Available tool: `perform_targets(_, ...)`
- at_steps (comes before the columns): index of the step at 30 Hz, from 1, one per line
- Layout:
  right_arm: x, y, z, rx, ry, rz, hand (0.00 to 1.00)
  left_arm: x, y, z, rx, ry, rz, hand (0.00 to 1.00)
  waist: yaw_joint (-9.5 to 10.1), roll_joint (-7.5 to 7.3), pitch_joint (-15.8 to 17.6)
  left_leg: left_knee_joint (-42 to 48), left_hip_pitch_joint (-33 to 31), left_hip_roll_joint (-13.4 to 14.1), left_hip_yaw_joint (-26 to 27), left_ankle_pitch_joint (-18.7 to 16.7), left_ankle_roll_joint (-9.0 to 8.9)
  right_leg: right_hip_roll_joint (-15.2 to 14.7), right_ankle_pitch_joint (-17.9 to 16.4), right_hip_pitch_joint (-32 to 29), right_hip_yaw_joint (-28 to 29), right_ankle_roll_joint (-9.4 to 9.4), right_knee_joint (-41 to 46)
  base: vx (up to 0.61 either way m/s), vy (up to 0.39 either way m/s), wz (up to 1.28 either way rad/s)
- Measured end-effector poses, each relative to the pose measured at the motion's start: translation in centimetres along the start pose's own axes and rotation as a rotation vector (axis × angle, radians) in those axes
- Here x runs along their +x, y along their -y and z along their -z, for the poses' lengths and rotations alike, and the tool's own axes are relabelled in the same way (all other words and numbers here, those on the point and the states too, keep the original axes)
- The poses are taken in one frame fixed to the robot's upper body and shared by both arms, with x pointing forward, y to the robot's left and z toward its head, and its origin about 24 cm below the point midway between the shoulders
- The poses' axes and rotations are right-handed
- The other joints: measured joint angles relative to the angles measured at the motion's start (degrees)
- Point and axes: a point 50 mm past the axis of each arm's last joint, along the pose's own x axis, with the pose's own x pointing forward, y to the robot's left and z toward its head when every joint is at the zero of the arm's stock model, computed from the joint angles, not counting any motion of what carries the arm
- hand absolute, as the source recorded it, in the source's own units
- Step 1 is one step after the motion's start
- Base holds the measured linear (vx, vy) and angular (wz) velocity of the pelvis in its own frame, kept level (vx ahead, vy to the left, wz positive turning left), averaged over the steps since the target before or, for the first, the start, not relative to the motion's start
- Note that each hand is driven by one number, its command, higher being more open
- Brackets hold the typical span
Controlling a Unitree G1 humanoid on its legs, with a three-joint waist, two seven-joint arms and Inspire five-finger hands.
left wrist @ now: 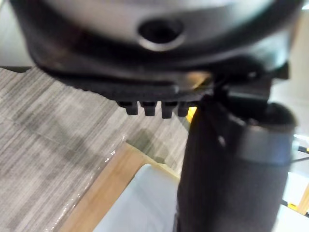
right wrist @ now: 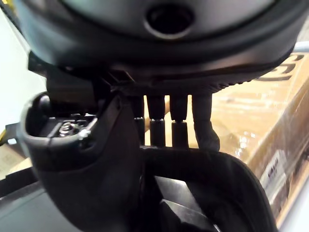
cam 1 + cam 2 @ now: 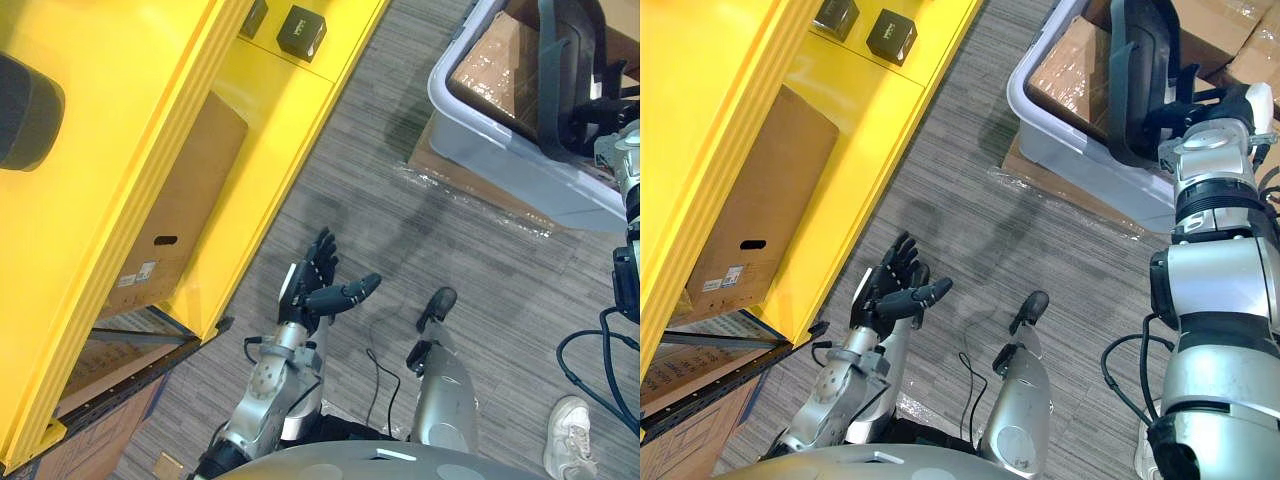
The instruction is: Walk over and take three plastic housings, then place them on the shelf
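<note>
Silver-grey arms (image 3: 1215, 275), dark hands (image 3: 305, 290)

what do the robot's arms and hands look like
The left arm and right arm are silver-grey rounded segments with dark bands between them. The left hand and right hand are dark, with slim fingers; the back of the right hand has a white cover.

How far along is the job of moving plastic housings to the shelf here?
Done: perhaps one; a dark rounded object sits on the yellow shelf. In hand: the right robot hand grips a plastic housing in the grey bin; the left robot hand is open, empty. Left: lifting it out, shelving it, and the rest.
</note>
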Motion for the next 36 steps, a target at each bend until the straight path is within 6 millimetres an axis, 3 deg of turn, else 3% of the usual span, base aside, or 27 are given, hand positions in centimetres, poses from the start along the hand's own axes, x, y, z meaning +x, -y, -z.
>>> perform_targets(6,-0.2,0.4,-0.6,-0.023,0.109,0.157,0.00,-0.4,-0.5,-2.2,-0.004,0.110,-0.025,1.00,-1.42,-0.24,0.1,-2.7,3.3,0.5,0.0,1.3,-0.81,0.4,-0.3,2.1,-0.3,-0.26,-0.1,0.00,-0.005,0.00)
perform_targets(10,-1.2,0.0,-2.4,-0.032,0.266,0.184,0.00,0.4,-1.4,-5.3,-0.009,0.225,-0.024,1.00,-2.83,-1.55,0.6,-5.3,7.1,1.4,0.4,2.3,-1.57,1.2,-0.5,4.5,-0.2,-0.59,-0.4,-0.01,-0.038,-0.05)
perform_targets(15,-3.0,-2.1,-5.1,-0.036,0.443,0.149,0.00,3.6,-0.3,-9.3,-0.064,0.274,0.154,1.00,-3.63,-4.88,0.6,-11.3,12.8,2.3,2.0,5.1,-2.74,2.1,-0.8,6.7,1.0,-0.98,-1.2,-0.01,-0.050,-0.10)
perform_targets(18,-4.3,-4.2,-6.1,-0.046,0.499,0.104,0.00,7.3,1.2,-10.5,-0.041,0.191,0.271,1.00,-4.65,-6.85,0.5,-13.7,13.5,2.7,2.3,6.7,-3.09,2.5,-0.8,6.3,1.1,-1.17,-1.4,-0.02,-0.043,-0.06)
perform_targets(21,-5.8,-6.6,-7.2,-0.043,0.552,0.044,0.00,11.6,1.9,-10.9,-0.074,0.024,0.295,1.00,-5.10,-9.09,0.5,-15.2,13.4,3.1,4.0,7.7,-3.40,3.0,0.8,5.0,2.8,-1.55,-3.2,-0.02,-0.018,-0.26)
perform_targets(24,-7.2,-8.2,-8.5,-0.035,0.592,-0.002,0.00,14.3,1.7,-10.7,-0.117,-0.107,0.233,1.00,-6.33,-10.42,0.7,-15.1,12.2,3.6,5.3,7.8,-3.50,3.5,2.0,3.3,3.8,-1.53,-4.0,0.01,0.005,-0.27)
perform_targets(28,-8.3,-9.4,-9.3,-0.016,0.612,-0.040,0.00,15.3,1.2,-10.3,-0.269,-0.195,0.152,1.00,-7.77,-10.85,0.7,-15.0,12.1,4.2,6.2,7.3,-3.80,4.1,2.1,2.5,4.7,-1.56,-4.0,0.06,0.011,-0.16)
perform_targets(36,-9.8,-10.3,-10.9,-0.103,0.723,-0.029,0.00,16.4,2.4,-12.7,-0.606,-0.153,0.133,1.00,-9.80,-11.14,0.7,-9.9,10.3,5.2,7.4,4.0,-3.49,4.7,2.1,1.7,6.7,-1.59,-3.3,0.01,0.032,-0.13)
